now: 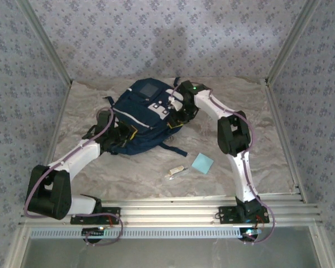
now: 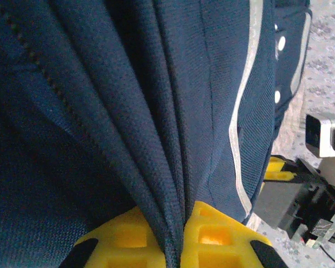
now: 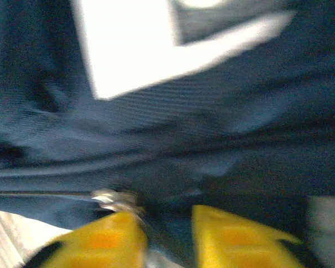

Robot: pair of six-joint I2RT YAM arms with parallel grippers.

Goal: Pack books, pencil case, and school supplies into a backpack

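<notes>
Navy-blue fabric backpack [image 1: 142,114] with white stripes lies mid-way back on the tabletop [image 1: 257,111], a fold pinched tight in the left fingers [image 2: 215,231] and the right fingers [image 3: 234,237] narrowly parted by its metal zipper pull [image 3: 114,199], while the light-blue square pad [image 1: 202,163] and slim white stick [image 1: 176,172] wait unpacked nearby.

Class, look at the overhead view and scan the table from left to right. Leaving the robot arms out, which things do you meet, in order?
navy backpack → slim white stick → light-blue square pad
</notes>
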